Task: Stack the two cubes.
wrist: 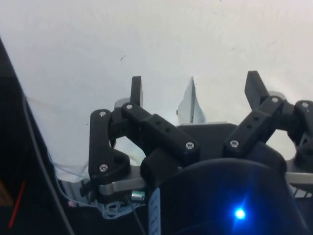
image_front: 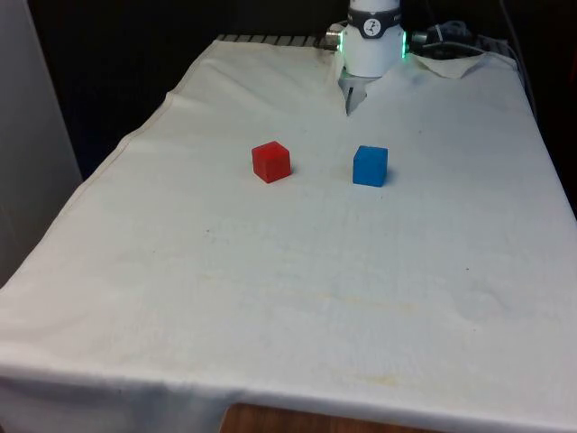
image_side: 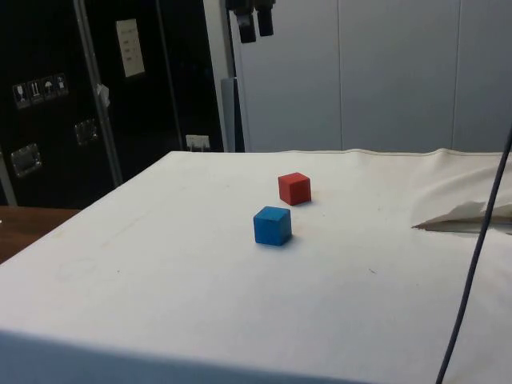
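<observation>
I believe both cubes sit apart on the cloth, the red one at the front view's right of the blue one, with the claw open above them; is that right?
Not quite: the red cube sits at the front view's left of the blue cube, as the front view shows. The rest holds: both rest apart on the cloth, and the claw is open above them.

Front and side views, both on the white cloth [image_front: 288, 298] — wrist view perhaps high above it.
</observation>
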Robot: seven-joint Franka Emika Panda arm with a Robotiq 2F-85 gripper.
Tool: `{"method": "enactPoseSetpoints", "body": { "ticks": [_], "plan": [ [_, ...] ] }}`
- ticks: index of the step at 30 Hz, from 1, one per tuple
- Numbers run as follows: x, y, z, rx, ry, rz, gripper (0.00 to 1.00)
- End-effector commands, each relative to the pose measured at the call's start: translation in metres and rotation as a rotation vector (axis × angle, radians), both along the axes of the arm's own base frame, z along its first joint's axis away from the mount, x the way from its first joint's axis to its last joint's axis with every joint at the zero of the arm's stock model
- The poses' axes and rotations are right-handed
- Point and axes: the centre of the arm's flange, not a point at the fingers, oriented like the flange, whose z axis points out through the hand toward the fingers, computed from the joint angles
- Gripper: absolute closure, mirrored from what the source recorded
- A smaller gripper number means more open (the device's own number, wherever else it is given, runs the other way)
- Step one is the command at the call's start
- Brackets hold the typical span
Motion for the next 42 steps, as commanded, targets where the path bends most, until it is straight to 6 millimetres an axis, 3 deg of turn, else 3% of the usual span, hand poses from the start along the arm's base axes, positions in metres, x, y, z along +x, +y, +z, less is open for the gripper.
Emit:
{"method": "enactPoseSetpoints", "body": {
  "ticks": [1,18,29,37,42],
  "plan": [
    [-0.001,0.000,-0.002,-0.014,-0.014,-0.010,0.00],
    [-0.001,-0.001,-0.044,-0.040,-0.009,-0.111,0.00],
    [-0.004,0.001,-0.050,-0.038,0.003,-0.122,0.00],
    [-0.009,0.009,-0.065,-0.039,-0.004,-0.113,0.00],
    [-0.007,0.020,-0.085,-0.046,-0.031,-0.105,0.00]
  ]
}}
